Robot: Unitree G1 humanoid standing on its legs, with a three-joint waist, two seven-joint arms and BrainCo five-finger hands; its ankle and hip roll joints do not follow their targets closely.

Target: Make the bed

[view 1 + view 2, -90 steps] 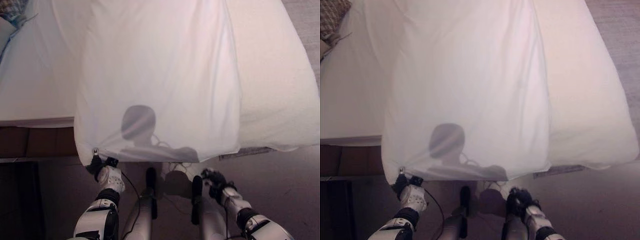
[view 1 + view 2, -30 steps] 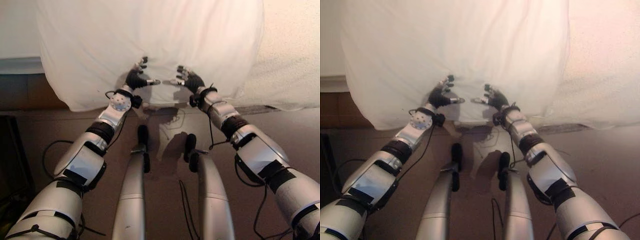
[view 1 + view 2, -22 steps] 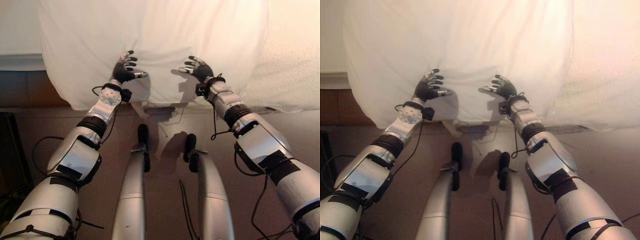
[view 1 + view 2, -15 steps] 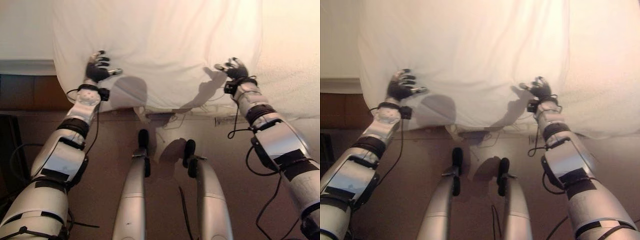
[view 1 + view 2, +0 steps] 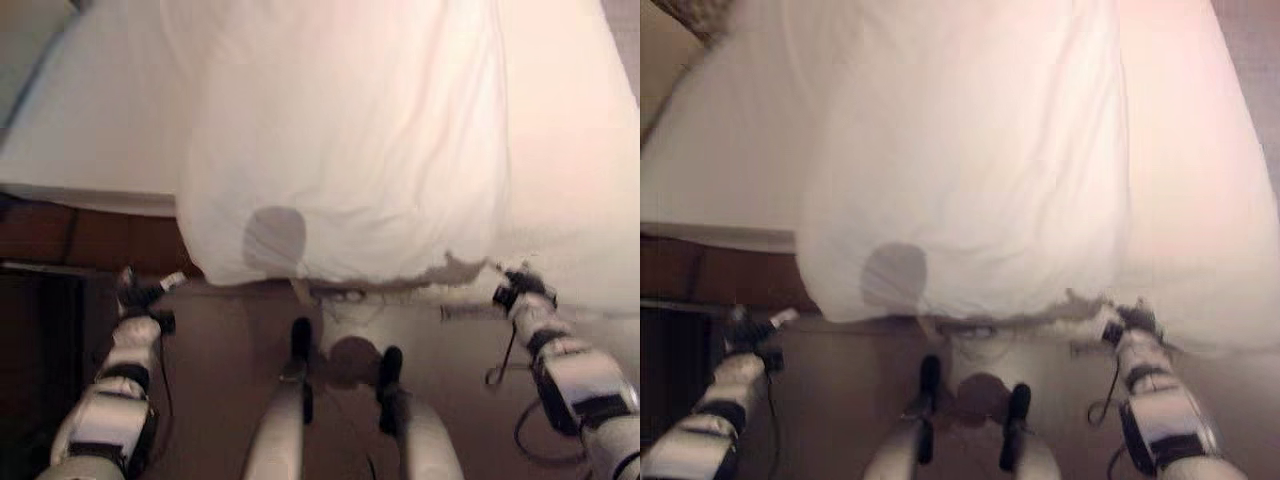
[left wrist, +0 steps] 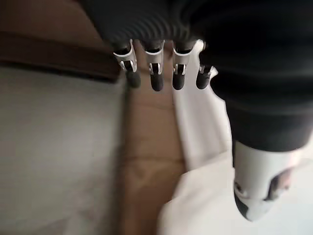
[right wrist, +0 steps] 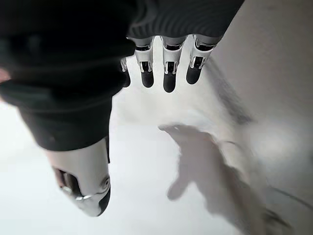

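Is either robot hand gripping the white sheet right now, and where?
No. The left robot hand and right robot hand are both open, holding nothing; the white sheet lies free on the bed.

The two head cameras sit side by side, high above the bed's near edge, and look steeply down. Both take in the same stretch: the white duvet (image 5: 340, 140) draped over the mattress (image 5: 90, 130), the brown floor (image 5: 220, 330) in front of it, and both arms coming in from below. The right eye sees it all from slightly further right. Each wrist camera looks along its own hand from very close. The left hand (image 6: 161, 73) frames floor and a white cloth edge; the right hand (image 7: 161, 63) looks straight onto white cloth.
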